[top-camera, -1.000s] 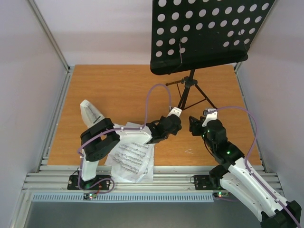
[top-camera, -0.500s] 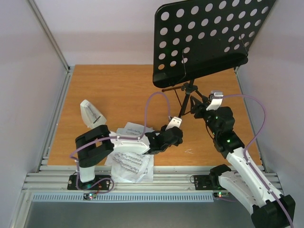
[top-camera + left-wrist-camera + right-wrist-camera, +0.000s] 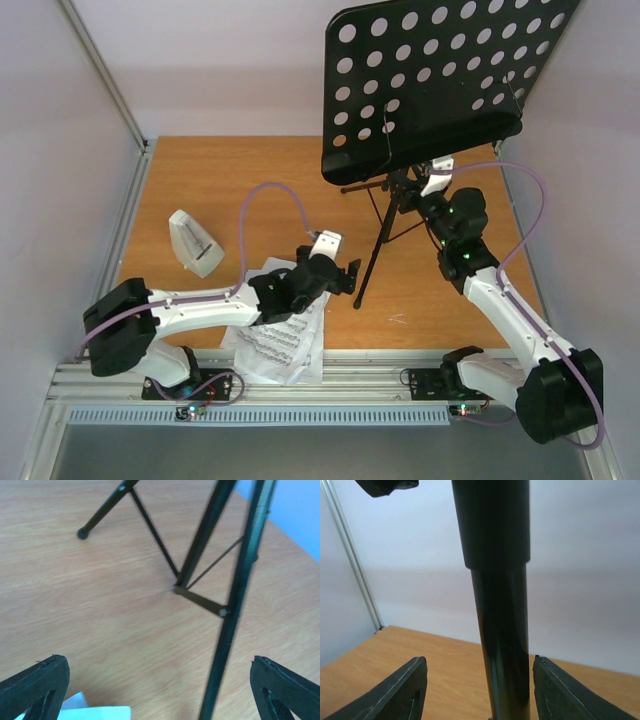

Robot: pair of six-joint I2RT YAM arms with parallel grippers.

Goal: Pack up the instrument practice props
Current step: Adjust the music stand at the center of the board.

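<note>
The wooden surface (image 3: 250, 170) lay under both my end effectors. The stand (image 3: 430, 90) was upright on it, with its perforated desk high above my right end effector (image 3: 410, 187). That end effector sat at the pole just below the desk, jaws partly spread with the pole (image 3: 500, 630) between them. In the right wrist view, a clear gap showed at one finger (image 3: 405, 690), and the other finger sat just beside the pole. I could not tell whether it touched. The tripod legs (image 3: 200, 545) stood just ahead of my left end effector (image 3: 347, 277), and one leg ran down close to its right finger (image 3: 280, 685) without meeting it.

The pages (image 3: 280, 345) lay loosely piled behind and beneath my left end effector, near the surface's front edge. One white corner (image 3: 100, 713) showed below the left wrist camera. The metronome (image 3: 195, 243) stood upright well to the left of that end effector, apart from the pages. My left end effector (image 3: 156, 662) hung low over bare wood, jaws spread wide and holding nothing.
</note>
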